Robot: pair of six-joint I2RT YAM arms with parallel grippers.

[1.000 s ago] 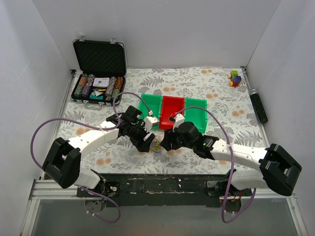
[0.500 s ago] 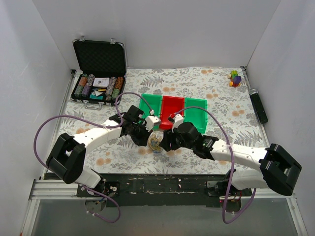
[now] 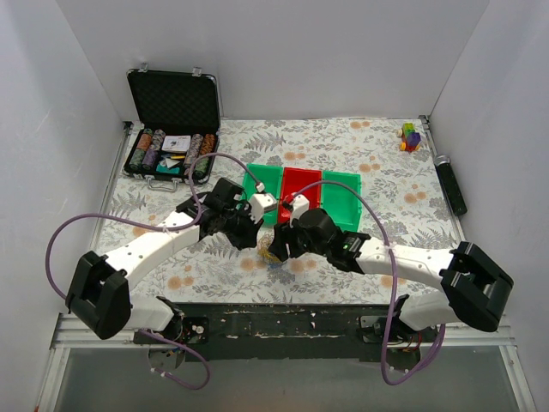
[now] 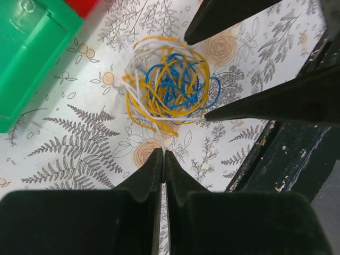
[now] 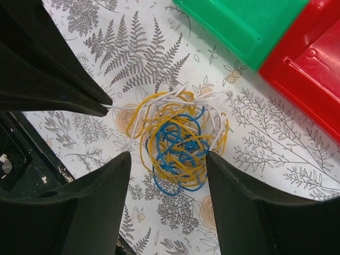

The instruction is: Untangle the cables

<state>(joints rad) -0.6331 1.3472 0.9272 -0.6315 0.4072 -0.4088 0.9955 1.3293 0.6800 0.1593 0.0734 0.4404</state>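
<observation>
Now the left gripper (image 4: 162, 153) is pinched on a white strand (image 5: 125, 105) of the cables (image 4: 169, 79), bunched on the table (image 4: 69, 143) beside the green bin (image 4: 26, 58), with the right gripper (image 5: 167, 159) spread astride them; next likely needs a slow outward pull

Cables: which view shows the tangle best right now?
Right wrist: the cables sit centred with strands distinct. Left wrist shows them almost as well, nearer the frame's top. Top external shows only a tiny speck.
</observation>
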